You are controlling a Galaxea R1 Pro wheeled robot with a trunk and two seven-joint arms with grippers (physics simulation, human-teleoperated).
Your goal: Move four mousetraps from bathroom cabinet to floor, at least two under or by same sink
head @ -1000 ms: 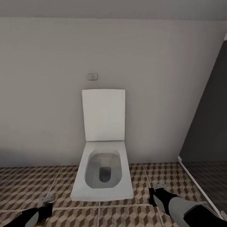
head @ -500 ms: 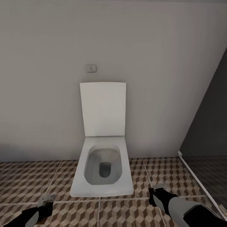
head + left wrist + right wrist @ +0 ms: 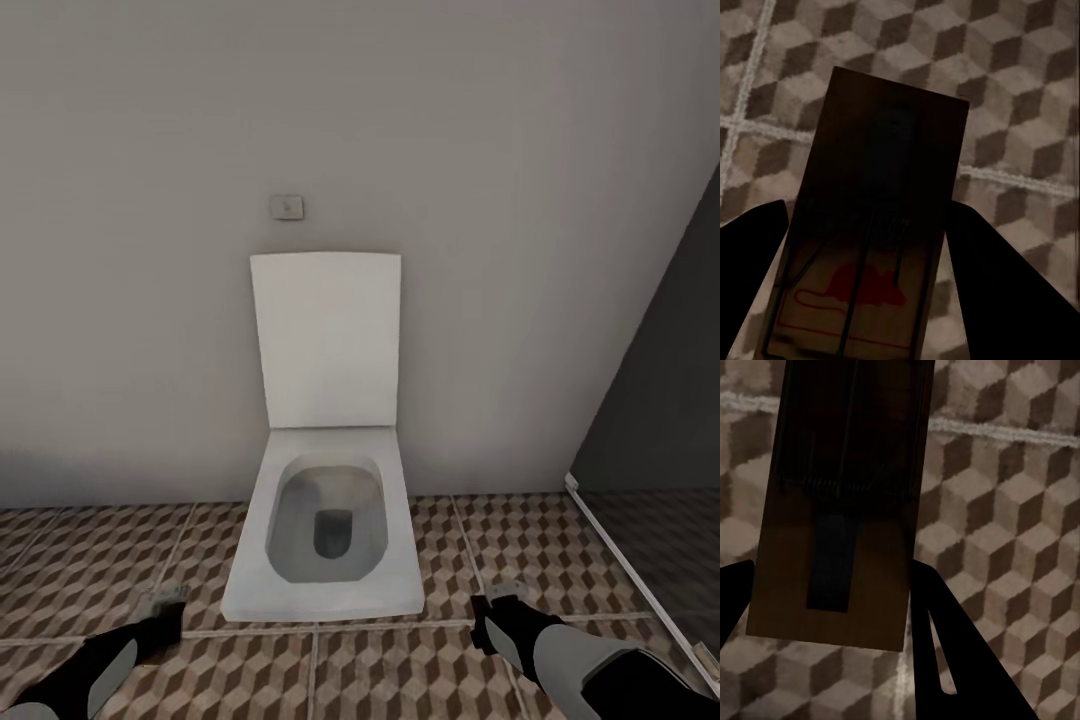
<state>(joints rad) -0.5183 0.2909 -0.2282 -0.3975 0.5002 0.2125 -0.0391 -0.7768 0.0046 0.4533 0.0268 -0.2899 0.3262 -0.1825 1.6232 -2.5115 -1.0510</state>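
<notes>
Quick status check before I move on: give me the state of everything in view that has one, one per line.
Toilet lid: raised, upright against the wall.
Toilet bowl: uncovered.
Left gripper: shut on a mousetrap, held above the tiled floor.
Right gripper: shut on a second mousetrap, also over the tiles.

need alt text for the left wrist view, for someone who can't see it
A brown wooden mousetrap, with dark wire parts and a red mouse printed on its board, is held between the two dark fingers of the left end effector. Behind it lies the bathroom floor, tiled in brown, beige and white cubes with pale grout lines.
</notes>
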